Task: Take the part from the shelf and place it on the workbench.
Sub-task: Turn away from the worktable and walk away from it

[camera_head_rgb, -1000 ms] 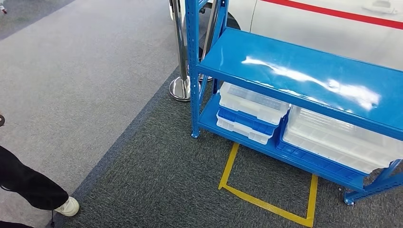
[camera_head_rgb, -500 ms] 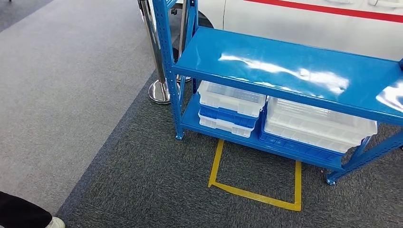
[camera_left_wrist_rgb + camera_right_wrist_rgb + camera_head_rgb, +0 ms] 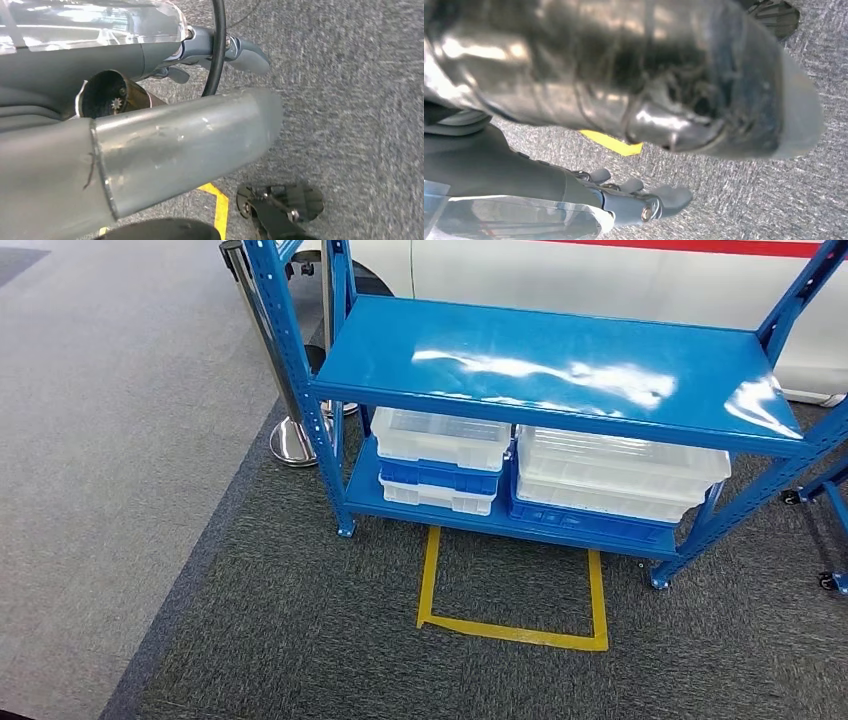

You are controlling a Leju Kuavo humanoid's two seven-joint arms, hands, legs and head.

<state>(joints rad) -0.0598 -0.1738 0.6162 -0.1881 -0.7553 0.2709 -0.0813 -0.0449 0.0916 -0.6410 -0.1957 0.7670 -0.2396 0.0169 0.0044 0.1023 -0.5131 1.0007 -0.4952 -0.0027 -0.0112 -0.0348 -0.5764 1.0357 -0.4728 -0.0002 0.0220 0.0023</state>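
Two hands hang low over the carpet, left hand and right hand, fingers loosely apart, empty. Stacked plastic trays, likely holding the part, sit on the blue shelf's bottom tier, beyond the yellow floor marking.

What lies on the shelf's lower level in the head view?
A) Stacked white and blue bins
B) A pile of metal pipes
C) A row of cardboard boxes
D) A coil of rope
A: stacked white and blue bins sit on the lower level of the blue shelf, in two stacks side by side; its top level is bare.
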